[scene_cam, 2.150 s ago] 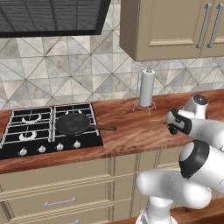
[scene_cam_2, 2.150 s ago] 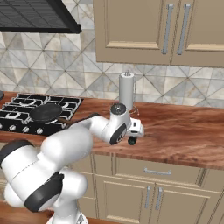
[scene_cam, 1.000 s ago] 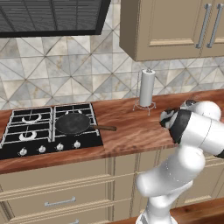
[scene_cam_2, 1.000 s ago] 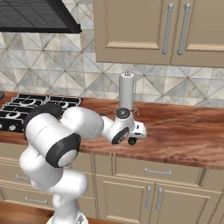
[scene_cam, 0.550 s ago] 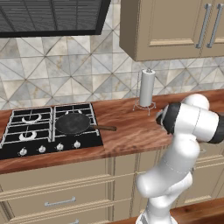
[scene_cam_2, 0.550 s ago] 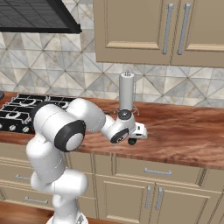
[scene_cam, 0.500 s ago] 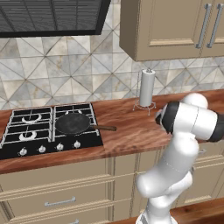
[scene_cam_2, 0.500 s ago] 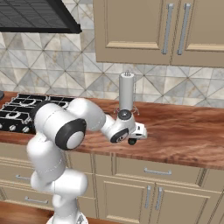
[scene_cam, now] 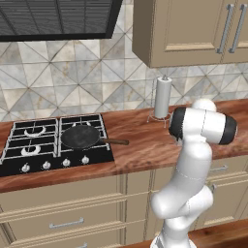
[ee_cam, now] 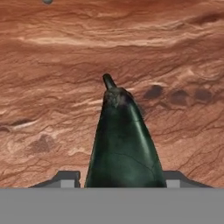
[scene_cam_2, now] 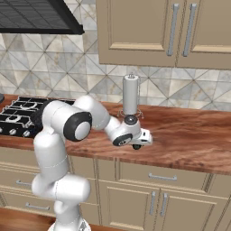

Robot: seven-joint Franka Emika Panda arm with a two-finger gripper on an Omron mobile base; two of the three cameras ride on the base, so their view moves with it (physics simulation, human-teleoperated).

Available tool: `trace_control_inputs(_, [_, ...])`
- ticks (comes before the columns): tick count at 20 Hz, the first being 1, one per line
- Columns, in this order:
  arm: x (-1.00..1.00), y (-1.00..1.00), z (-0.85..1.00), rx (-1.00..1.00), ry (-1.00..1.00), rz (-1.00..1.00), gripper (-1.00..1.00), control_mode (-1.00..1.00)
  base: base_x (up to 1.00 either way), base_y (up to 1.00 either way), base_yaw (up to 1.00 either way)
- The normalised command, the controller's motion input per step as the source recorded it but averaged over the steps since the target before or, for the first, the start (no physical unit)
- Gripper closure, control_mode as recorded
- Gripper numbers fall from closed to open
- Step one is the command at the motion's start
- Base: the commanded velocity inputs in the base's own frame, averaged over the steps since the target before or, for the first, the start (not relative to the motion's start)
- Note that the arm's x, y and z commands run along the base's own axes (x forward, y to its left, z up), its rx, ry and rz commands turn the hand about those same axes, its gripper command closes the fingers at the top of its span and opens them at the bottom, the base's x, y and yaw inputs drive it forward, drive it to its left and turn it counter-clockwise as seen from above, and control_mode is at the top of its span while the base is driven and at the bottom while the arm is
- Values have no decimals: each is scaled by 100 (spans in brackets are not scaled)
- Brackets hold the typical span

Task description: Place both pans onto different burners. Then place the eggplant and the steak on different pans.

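A reddish-brown wooden worktop (scene_cam: 140, 138) runs along a wall of grey-beige diamond tiles, with beige cabinets above and beige drawers below. At its left end sits the black cooktop (scene_cam: 29, 155) with its burners (scene_cam: 34, 131) under grates and a row of silver knobs along the front edge, a dark hood overhead. A dark pan (scene_cam: 80, 136) rests on the cooktop's front right burner, its long thin handle reaching right over the wood. A paper-towel roll (scene_cam: 162, 97) stands upright near the worktop's back edge, right of the cooktop.

The gripper (scene_cam_2: 136, 145) is low over the worktop toward its front edge, in front of the roll. In the hand view the eggplant (ee_cam: 123, 144) lies on the wood between the two finger tips (ee_cam: 65, 178), its green stem end pointing away from the hand — the dark body spans nearly the whole gap. The jaws stand part-closed beside it; whether they already press on it cannot be told.

Against a second ago the arm has folded in, its big elbow joint now sitting closer to the roll in the left base view, and the jaws have narrowed from fully wide. Pan, roll and cooktop are unchanged.
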Motion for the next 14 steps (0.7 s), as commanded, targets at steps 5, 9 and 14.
trace_control_inputs(5, [0,0,17,5,0,0,100,-100,0,0,0])
trace_control_inputs(9, [-8,22,61,2,-4,1,100,-100,0,0,0])
trace_control_inputs(14, [-38,54,55,0,-11,5,100,-100,0,0,0])
